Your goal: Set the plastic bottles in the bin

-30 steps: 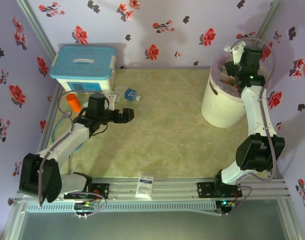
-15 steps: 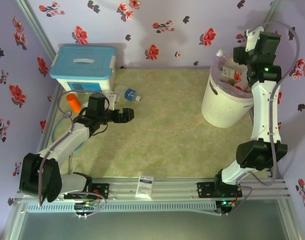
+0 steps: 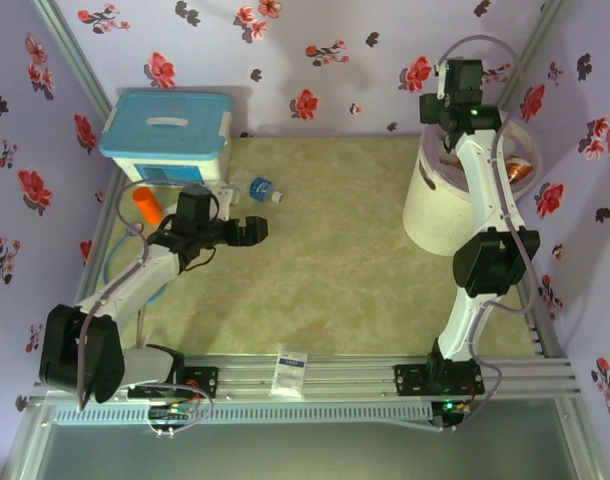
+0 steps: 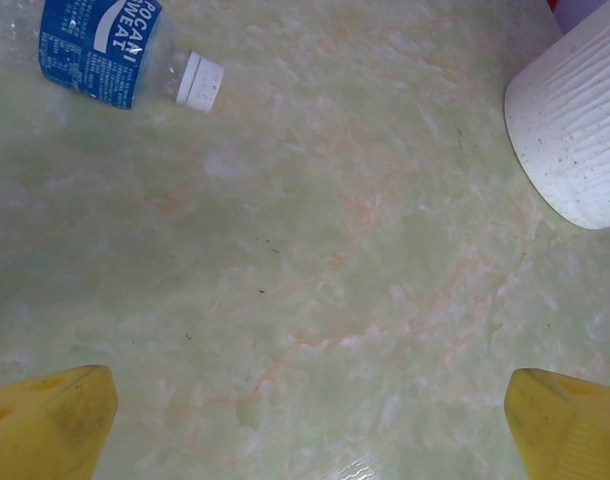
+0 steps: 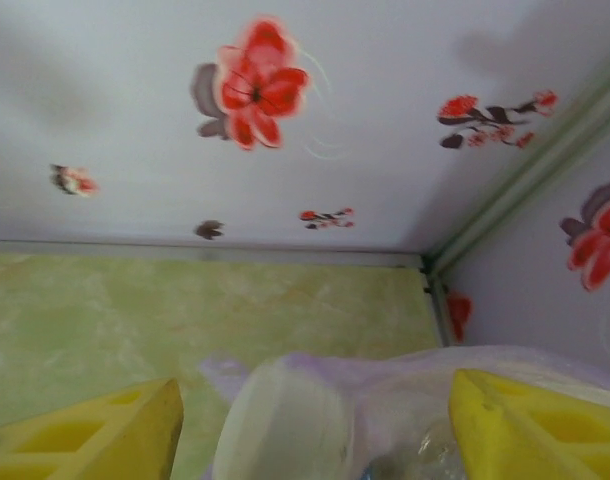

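A clear plastic bottle with a blue label and white cap lies on the table near the back left, and also at the left wrist view's top left. My left gripper hovers just in front of it, open and empty. The white bin with its pale pink liner stands at the back right, with an amber bottle inside. My right gripper is raised over the bin's far left rim, open with nothing between its fingers.
A white box with a light-blue lid stands at the back left, with an orange cylinder in front of it. A small white packet lies on the front rail. The bin's ribbed wall is at the left wrist view's right edge.
The right arm has swung left, from over the bin's right side to above its far left rim. The left arm and the blue-labelled bottle have not moved.
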